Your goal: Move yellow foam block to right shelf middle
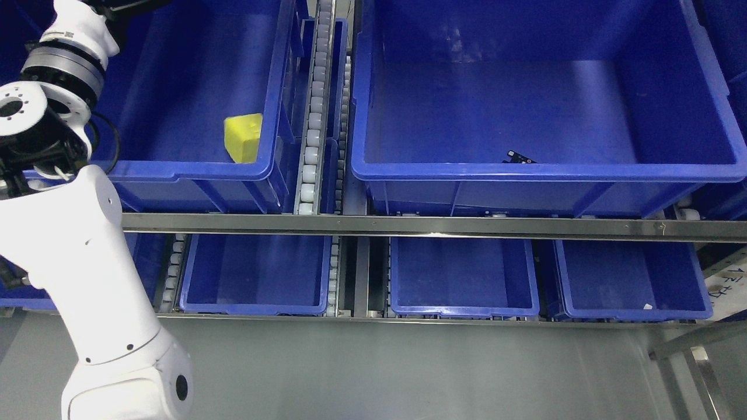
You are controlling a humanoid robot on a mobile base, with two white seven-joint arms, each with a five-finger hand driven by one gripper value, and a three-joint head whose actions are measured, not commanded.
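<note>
My left arm (87, 280) rises along the picture's left edge, its hand out of view above (fingers I cannot tell). The yellow foam block (243, 137) sits in the left bin (192, 169), front right corner. I should descend steeply, clearing the rim.

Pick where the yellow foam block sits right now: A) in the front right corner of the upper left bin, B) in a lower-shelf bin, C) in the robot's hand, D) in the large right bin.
A: the yellow foam block rests inside the upper left bin, against its right wall near the front rim.
</note>
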